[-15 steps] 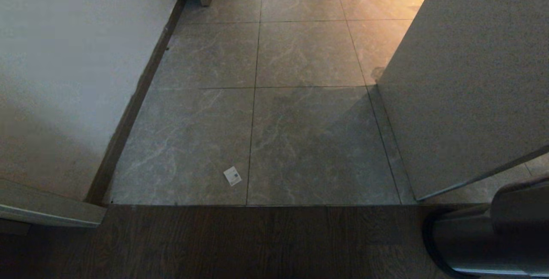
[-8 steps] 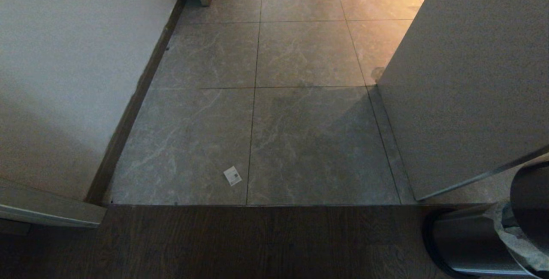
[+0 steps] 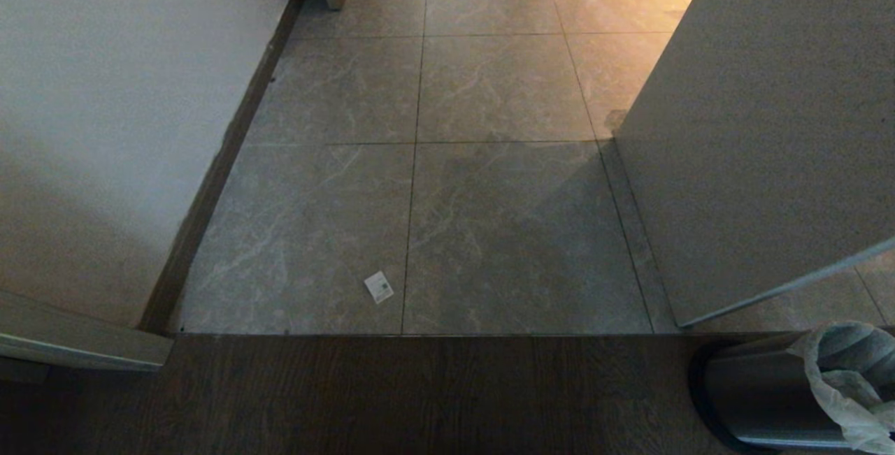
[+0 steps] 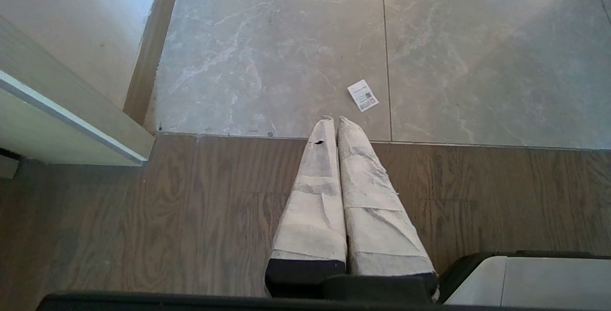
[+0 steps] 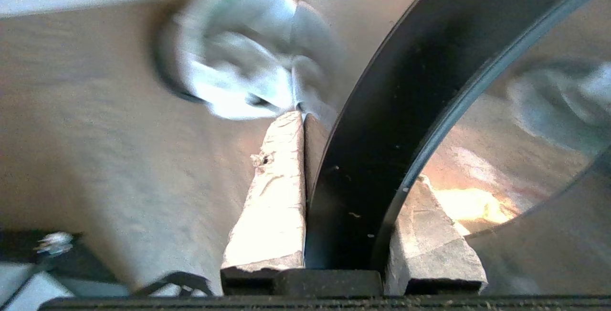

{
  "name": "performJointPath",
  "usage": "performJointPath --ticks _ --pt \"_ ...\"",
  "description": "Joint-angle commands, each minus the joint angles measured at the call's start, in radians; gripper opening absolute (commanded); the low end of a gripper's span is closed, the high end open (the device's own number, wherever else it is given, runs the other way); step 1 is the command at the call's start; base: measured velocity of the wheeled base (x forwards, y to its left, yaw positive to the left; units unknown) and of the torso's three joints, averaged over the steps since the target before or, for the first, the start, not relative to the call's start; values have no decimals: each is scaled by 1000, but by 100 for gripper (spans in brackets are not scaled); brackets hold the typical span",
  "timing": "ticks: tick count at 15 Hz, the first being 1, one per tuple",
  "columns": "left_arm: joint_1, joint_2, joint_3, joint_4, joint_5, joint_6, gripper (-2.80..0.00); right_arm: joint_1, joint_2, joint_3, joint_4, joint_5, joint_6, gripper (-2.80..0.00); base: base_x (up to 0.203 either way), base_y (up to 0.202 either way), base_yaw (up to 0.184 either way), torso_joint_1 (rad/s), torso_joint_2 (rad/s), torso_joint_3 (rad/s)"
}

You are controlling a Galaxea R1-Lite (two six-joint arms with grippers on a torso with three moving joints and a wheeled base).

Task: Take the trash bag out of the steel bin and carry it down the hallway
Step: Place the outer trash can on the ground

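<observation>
The bin [image 3: 755, 392] is uncovered now: its lid [image 5: 372, 148], over it a second ago, is lifted clear, rim pinched in the right gripper [image 5: 301, 117]. The bag [image 3: 846, 378] sits inside the bin, reachable. The left gripper [image 4: 336, 122] hangs closed.

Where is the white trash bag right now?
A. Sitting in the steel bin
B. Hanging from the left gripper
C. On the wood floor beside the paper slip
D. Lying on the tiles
A: in the head view the trash bag is bunched in the open top of the steel bin at lower right, and the left gripper is shut on nothing.
</observation>
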Motion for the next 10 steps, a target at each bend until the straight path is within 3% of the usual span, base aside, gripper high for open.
performJointPath --ticks 1,10 --pt "0 0 0 0 1 0 -280 -64 41 -4 0 -23 2 -280 0 0 0 0 0 0" --pt "0 0 0 0 1 0 -280 -308 375 -108 -46 -6 11 -280 0 0 0 0 0 0"
